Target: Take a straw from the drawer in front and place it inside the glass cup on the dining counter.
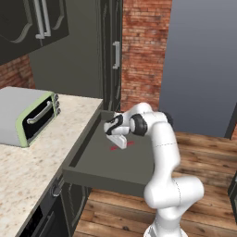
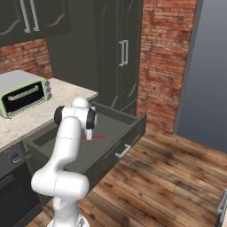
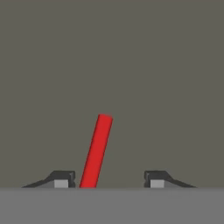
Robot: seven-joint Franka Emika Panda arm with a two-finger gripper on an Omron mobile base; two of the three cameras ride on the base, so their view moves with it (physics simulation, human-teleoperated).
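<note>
Red against dull grey-green, that was pretty much all I had to go on: the straw (image 3: 97, 151) lay flat on the floor of the pulled-out drawer (image 1: 115, 178), and my gripper (image 3: 105, 183) was down right over it. Through my hand camera the straw ran from about 6 o'clock up toward 12, leaning a touch to 1 o'clock. It sat between my fingertips (image 3: 61, 179) but way off-centre, right beside the 9 o'clock one, with a wide gap over to the 3 o'clock one.

My jaws stood partway apart. The straw didn't look pinched, so I wasn't holding anything.

From the left base camera the toaster oven (image 1: 28, 115) sat on the speckled counter (image 1: 28, 171) out at 9 o'clock of the drawer, nowhere near in the way.

So I'd call this the pickup step, right at the grab. The next move probably needed a squeeze until both pads met that skinny stick, then a straight lift clear of the drawer walls. My worry was the off-centre fit: one pad could shove the straw sideways and roll it.
</note>
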